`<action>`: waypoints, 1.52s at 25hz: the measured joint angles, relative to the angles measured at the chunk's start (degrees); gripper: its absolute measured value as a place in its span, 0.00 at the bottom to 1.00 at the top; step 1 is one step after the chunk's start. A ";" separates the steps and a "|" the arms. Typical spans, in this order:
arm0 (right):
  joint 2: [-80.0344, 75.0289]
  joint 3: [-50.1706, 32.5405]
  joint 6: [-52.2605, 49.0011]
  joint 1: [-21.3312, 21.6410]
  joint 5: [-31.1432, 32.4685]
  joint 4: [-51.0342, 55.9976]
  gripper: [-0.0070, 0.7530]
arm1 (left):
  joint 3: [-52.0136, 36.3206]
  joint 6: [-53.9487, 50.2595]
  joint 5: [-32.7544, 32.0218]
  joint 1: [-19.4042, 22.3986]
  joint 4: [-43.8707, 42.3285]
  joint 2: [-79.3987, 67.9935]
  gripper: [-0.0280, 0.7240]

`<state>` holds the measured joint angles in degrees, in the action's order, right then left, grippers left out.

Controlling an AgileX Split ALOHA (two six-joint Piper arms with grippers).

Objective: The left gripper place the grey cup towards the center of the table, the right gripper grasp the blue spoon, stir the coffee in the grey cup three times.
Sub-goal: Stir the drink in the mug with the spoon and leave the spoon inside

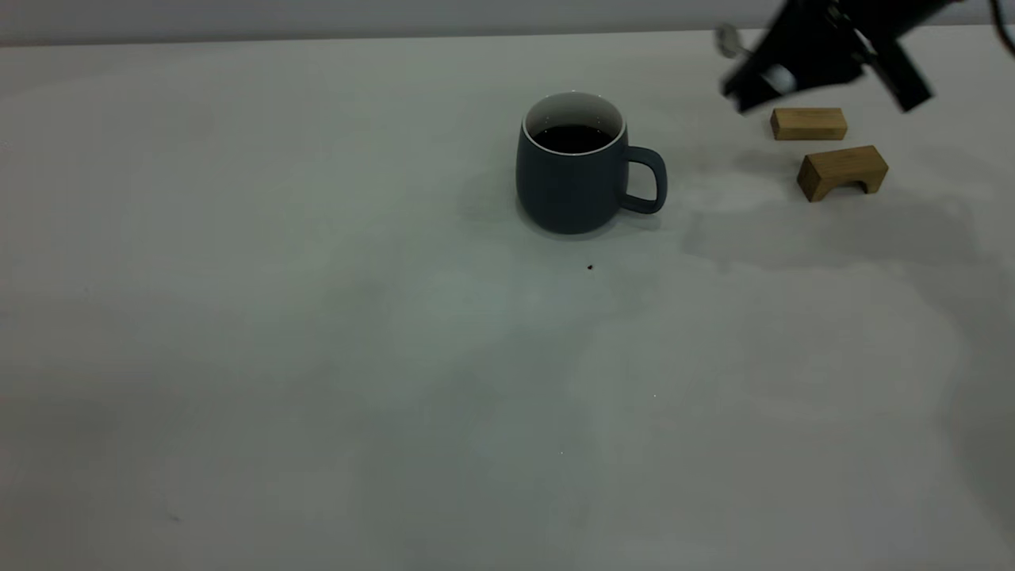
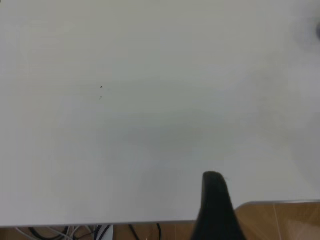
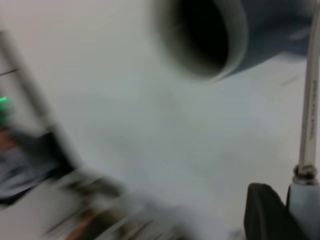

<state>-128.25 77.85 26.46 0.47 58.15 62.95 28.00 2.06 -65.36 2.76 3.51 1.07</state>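
The grey cup [image 1: 571, 178] stands upright near the middle of the table [image 1: 317, 357], its handle toward the right arm. The coffee [image 1: 572, 137] lies dark and flat inside it. My right gripper [image 1: 749, 79] hangs above the table's far right, away from the cup, shut on the blue spoon [image 1: 725, 40]. In the right wrist view the blue spoon [image 3: 311, 110] runs from the right gripper [image 3: 285, 210] toward the blurred cup [image 3: 205, 35]. My left gripper [image 2: 265, 200] shows only in the left wrist view, open and empty over the table's edge.
Two tan wooden blocks lie at the right: a flat one [image 1: 809, 124] just under the right gripper and an arch-shaped one [image 1: 842, 170] nearer the front. A tiny dark speck [image 1: 590, 267] sits in front of the cup.
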 joint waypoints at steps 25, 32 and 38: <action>-3.53 0.00 -52.18 -6.86 7.94 37.47 0.12 | 0.00 0.00 0.00 0.00 0.00 0.00 0.82; -11.28 5.09 -57.88 -7.34 7.93 37.49 0.12 | 0.00 0.00 0.00 0.00 0.00 0.00 0.82; -15.97 7.82 -59.06 -7.34 7.89 36.34 0.12 | 0.00 0.00 0.00 0.00 0.00 0.00 0.82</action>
<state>-144.22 85.67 -32.59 -6.88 66.04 99.29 28.00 2.06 -65.36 2.76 3.51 1.07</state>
